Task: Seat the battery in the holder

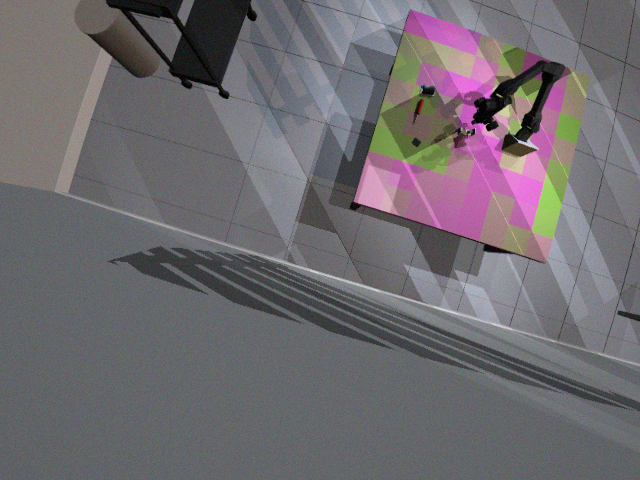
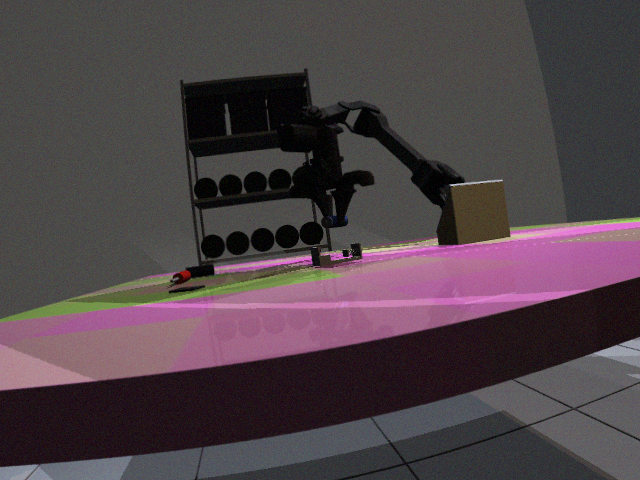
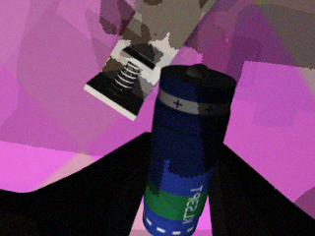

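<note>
My gripper (image 1: 484,124) (image 2: 335,217) (image 3: 183,147) is shut on the blue battery (image 2: 336,221) (image 3: 189,130), across its sides. The battery is held off the table, lying roughly level in the exterior view, with its terminal end toward the top of the wrist view. The holder (image 1: 466,132) (image 2: 325,261) (image 3: 169,25) stands on the table below the battery, apart from it. In the wrist view the holder's coiled spring (image 3: 128,76) shows at its near end, left of the battery's terminal, and the holder runs slanting up to the right. Its far end is out of that view.
A red-handled tool (image 1: 419,106) (image 2: 181,276), a dark cylinder (image 1: 428,90) (image 2: 201,270) and a small dark flat piece (image 1: 416,142) (image 2: 187,289) lie left of the holder. A tan block (image 1: 521,146) (image 2: 478,211) stands at the arm's base.
</note>
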`<state>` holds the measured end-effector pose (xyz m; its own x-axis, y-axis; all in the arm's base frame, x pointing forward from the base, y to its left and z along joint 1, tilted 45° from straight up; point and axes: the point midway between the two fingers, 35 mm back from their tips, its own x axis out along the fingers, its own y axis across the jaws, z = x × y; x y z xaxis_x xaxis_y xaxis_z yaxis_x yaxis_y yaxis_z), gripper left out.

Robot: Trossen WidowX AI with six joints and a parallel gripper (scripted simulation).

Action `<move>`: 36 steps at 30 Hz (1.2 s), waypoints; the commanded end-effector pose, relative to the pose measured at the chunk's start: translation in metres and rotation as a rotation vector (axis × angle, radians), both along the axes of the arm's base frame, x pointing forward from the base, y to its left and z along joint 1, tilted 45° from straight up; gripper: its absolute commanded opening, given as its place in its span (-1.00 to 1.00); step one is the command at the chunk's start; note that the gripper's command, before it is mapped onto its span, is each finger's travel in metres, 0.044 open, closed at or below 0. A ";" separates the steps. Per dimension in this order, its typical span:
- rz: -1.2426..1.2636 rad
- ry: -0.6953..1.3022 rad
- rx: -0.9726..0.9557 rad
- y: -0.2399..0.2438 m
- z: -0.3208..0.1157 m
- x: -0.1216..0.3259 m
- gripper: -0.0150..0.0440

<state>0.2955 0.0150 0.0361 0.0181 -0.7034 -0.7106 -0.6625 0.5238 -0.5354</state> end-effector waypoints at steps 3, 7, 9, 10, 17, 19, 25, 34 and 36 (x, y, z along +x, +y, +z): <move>-0.236 -0.231 0.006 0.024 -0.018 0.013 -0.21; -0.335 -0.330 0.007 0.033 -0.026 0.017 -0.21; -0.339 -0.335 0.006 0.034 -0.026 0.017 -0.21; -0.339 -0.335 0.006 0.034 -0.026 0.017 -0.21; -0.340 -0.338 0.005 0.033 -0.026 0.016 -0.21; -0.333 -0.346 0.014 0.032 -0.028 0.017 -0.21; -0.294 -0.381 0.051 0.025 -0.037 0.019 -0.21; -0.231 -0.431 0.103 0.015 -0.049 0.022 -0.21; -0.217 -0.442 0.113 0.013 -0.051 0.023 -0.21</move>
<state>0.3173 0.0333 -0.0125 0.1565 -0.6548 -0.7395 -0.2535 0.6970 -0.6708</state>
